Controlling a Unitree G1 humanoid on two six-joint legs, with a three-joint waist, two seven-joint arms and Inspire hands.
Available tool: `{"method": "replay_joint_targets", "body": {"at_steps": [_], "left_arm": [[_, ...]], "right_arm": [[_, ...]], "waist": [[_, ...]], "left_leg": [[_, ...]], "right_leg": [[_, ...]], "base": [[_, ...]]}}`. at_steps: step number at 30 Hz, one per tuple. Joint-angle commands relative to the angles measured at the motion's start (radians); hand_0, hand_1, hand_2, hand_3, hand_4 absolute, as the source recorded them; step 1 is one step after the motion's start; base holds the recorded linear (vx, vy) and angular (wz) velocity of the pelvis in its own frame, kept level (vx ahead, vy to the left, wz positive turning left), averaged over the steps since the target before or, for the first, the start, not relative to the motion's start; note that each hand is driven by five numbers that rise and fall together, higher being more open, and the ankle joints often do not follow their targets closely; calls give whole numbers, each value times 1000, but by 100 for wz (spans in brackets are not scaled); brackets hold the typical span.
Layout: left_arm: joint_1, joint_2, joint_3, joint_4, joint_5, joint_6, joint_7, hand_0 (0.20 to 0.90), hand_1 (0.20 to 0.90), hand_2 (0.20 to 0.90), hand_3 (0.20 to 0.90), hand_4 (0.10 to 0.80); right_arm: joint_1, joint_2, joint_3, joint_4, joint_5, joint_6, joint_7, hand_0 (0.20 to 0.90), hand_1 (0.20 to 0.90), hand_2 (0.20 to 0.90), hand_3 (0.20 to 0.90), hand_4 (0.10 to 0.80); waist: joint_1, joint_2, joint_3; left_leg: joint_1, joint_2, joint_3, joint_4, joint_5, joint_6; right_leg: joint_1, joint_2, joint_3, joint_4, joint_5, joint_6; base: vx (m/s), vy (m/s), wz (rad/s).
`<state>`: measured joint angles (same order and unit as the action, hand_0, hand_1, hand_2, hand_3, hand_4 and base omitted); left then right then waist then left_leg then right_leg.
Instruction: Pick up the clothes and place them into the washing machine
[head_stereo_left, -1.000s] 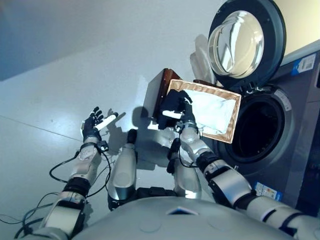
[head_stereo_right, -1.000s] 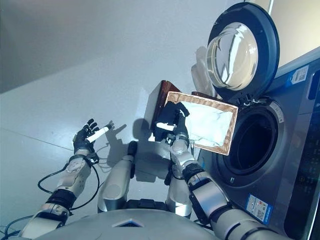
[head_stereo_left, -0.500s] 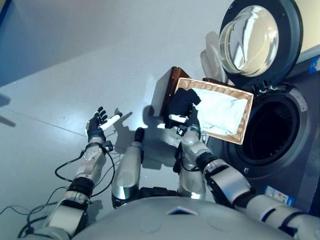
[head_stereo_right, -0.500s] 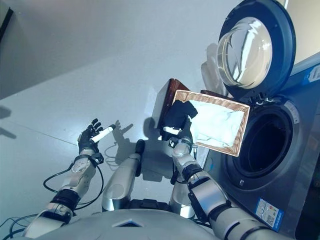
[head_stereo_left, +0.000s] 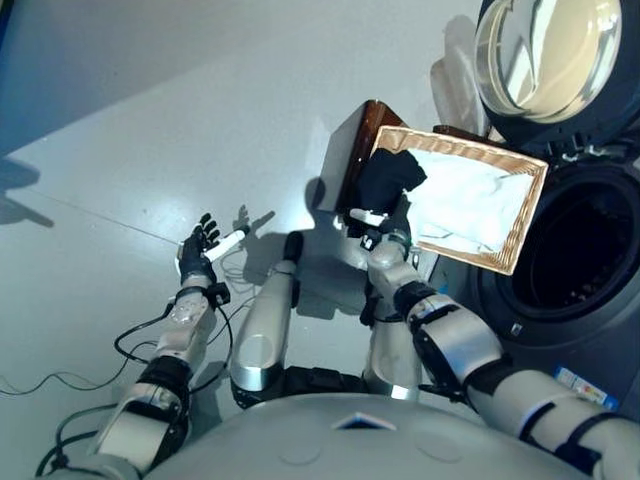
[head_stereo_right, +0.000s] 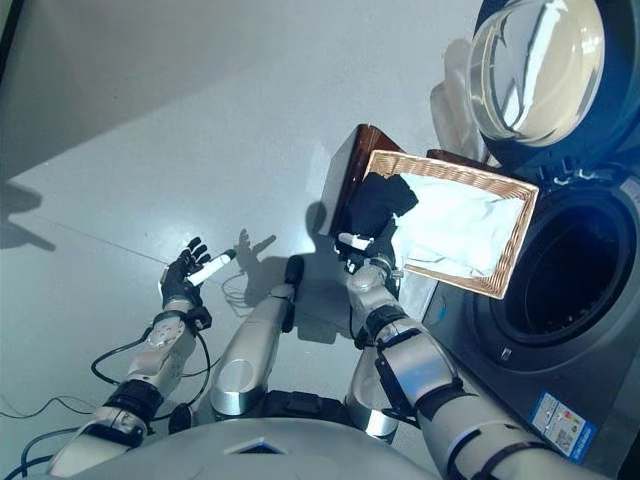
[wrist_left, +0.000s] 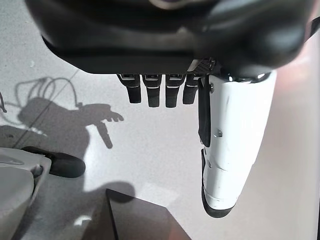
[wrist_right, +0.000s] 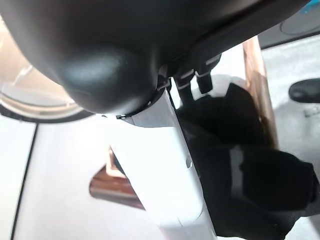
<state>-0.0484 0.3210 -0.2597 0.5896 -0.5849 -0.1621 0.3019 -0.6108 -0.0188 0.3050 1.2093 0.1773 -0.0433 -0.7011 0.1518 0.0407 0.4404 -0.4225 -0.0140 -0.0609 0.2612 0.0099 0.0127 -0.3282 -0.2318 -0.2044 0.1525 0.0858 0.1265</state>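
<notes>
Camera and both hands have shifted. My right hand (head_stereo_left: 383, 222) touches dark cloth (head_stereo_left: 388, 178) at basket (head_stereo_left: 523, 224); drum (head_stereo_left: 580, 262) lies right. Left hand (head_stereo_left: 202, 247) open, idle.

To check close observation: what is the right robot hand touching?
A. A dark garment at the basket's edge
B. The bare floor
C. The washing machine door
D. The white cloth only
A: the right robot hand is at the dark garment hanging over the wicker basket rim.
</notes>
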Motion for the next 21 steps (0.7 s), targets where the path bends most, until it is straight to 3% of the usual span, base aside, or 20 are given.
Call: {"method": "replay_joint_targets", "body": {"at_steps": [1,21], "left_arm": [[10,55,-20,-104,-1,-84,26,900,900,900,900,800],[32,56,9,-135,1,-83,32,900,900,900,900,800]], "right_arm": [[-52,6,-1,-65,3,-50,-32,900,900,900,900,800],[-24,-24,26,-152,-27,-52,-10,900,900,900,900,800]], "waist": [[20,15,6],[-12,35,4]], "left_leg": [[-9,-34,25,-2,-6,11],[-178,-17,26,285,-126,20]], "right_leg": [[-44,-24,36,131,-32,0],[-229,-9,71,448,-180,-35]], "base": [[-27,20,-6],[-3,0,-3]]}}
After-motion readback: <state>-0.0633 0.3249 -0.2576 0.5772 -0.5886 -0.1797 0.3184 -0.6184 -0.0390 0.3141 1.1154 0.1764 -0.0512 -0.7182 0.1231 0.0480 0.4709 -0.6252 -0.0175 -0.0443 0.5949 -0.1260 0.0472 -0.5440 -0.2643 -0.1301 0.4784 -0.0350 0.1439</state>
